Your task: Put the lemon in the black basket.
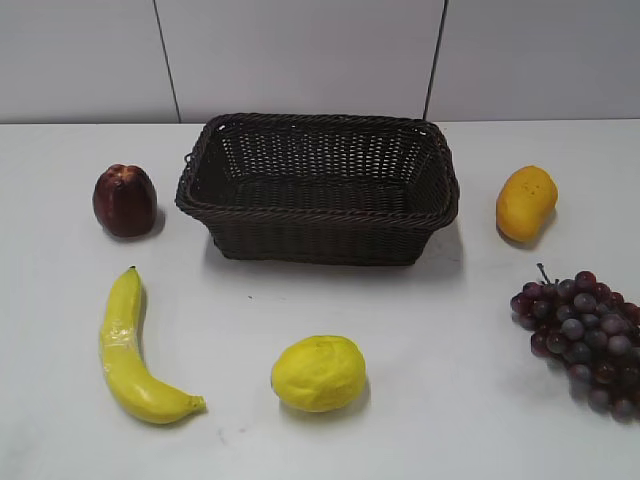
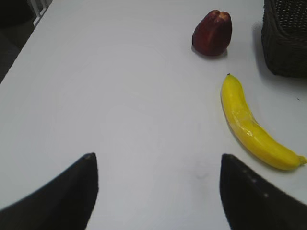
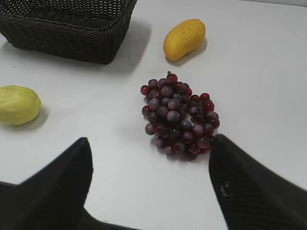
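Note:
The lemon (image 1: 318, 373) lies on the white table at the front middle, in front of the black basket (image 1: 250, 213). It also shows at the left edge of the right wrist view (image 3: 17, 105). The basket stands empty at the back middle; its corner shows in the left wrist view (image 2: 286, 43) and its side in the right wrist view (image 3: 62, 33). My left gripper (image 2: 156, 160) is open and empty over bare table, left of the banana. My right gripper (image 3: 149, 142) is open and empty, just short of the grapes. Neither gripper shows in the exterior view.
A banana (image 1: 130, 350) lies front left and a dark red apple (image 1: 125, 200) left of the basket. An orange-yellow mango (image 1: 526, 203) lies right of the basket. A bunch of purple grapes (image 1: 585, 335) lies at the right edge.

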You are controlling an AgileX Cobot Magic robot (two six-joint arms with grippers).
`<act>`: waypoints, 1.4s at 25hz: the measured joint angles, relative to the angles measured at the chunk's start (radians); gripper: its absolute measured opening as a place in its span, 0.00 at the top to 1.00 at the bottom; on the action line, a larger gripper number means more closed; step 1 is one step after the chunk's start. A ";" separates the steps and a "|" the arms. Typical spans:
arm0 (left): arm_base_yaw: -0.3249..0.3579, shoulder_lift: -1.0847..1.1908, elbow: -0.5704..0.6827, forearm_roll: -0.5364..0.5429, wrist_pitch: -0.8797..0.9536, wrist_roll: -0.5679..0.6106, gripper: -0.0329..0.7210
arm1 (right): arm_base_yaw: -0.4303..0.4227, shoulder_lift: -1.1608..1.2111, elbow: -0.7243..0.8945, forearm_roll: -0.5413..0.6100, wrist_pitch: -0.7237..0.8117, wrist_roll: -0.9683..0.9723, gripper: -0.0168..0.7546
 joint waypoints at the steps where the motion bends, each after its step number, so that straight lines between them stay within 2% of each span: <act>1: 0.000 0.000 0.000 0.000 0.000 0.000 0.18 | 0.000 0.000 0.000 0.000 0.000 0.000 0.24; 35: 0.000 0.000 0.000 0.000 0.000 0.000 0.18 | 0.000 0.000 0.000 0.000 0.000 0.000 0.24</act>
